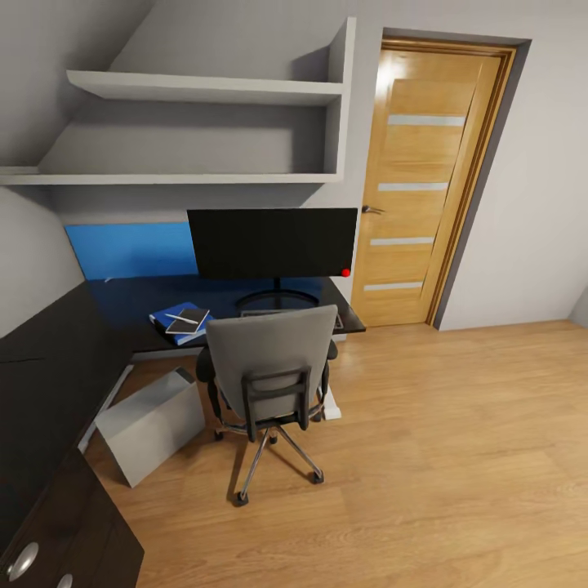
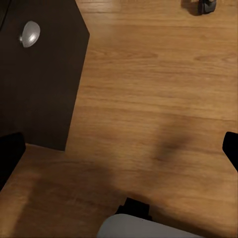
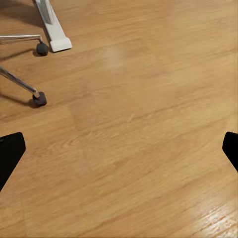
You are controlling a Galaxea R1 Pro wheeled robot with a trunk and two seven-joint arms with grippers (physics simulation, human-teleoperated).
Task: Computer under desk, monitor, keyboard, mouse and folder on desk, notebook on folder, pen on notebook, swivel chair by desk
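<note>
left gripper fingers spread, empty, over floor | right gripper spread, empty | folder on desk, well apart from both

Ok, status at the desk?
Both grippers open over bare floor, holding nothing. Folder on desk, notebook and pen stacked on it. Chair against desk, hiding the spot before the monitor.

Swivel chair pulled up to desk; monitor beyond it; notebook and pen atop folder; computer tilted on floor, left
</note>
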